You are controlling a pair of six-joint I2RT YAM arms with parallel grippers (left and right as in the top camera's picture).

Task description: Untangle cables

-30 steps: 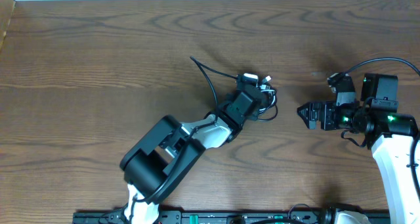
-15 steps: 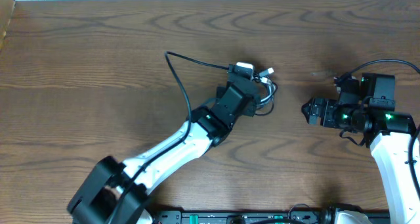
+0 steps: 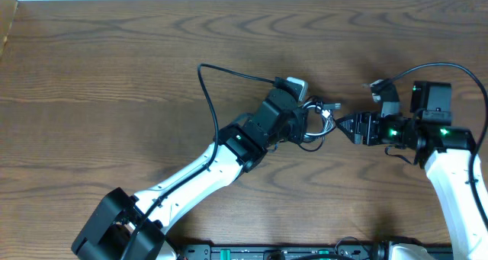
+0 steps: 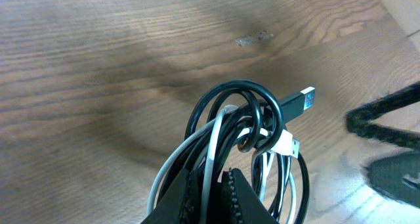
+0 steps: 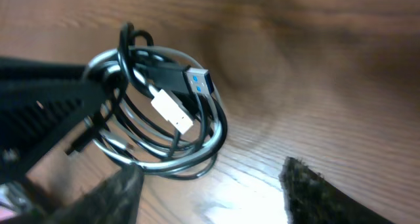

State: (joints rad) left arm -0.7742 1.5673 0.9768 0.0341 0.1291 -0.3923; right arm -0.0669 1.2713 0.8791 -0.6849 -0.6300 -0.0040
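The left gripper [image 4: 211,192] is clamped on the cables [image 4: 244,135], pinching several strands low in the coil and holding the bundle well above the table [image 3: 114,62], near its middle and a little toward the right. The right gripper [image 5: 216,196] faces it from the other side with its fingers spread and nothing between them, the tips just short of the loops. To my eye this is the step of getting a second hold, so the left arm can hand the whole bundle over to the right. The next move calls for closing on the coil with the right gripper, to take it whole. I count one bundle, two plug ends sticking out: a black USB plug [image 5: 177,78] and a smaller white plug [image 5: 172,111]. How many separate black and pale cords are wound in there I cannot tell.
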